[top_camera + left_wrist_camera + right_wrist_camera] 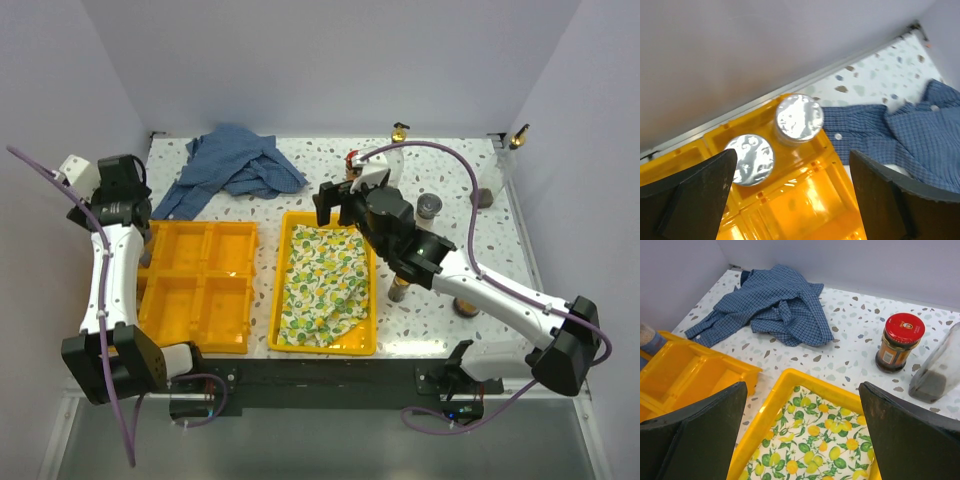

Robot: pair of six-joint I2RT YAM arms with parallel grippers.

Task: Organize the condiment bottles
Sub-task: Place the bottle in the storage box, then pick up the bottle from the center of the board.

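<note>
My left gripper is open and empty above the yellow compartment tray. Two silver-capped spice shakers stand in one of its far compartments. My right gripper is open and empty over the far end of the tray with the lemon-print cloth. Beyond it on the table stand a red-lidded dark sauce jar and a clear glass bottle. In the top view, gold-pourer bottles, a grey-capped shaker and a small bottle stand around the right arm.
A crumpled blue checked shirt lies at the back left, touching the compartment tray's far corner. The two yellow trays sit side by side near the front. White walls close the back and sides.
</note>
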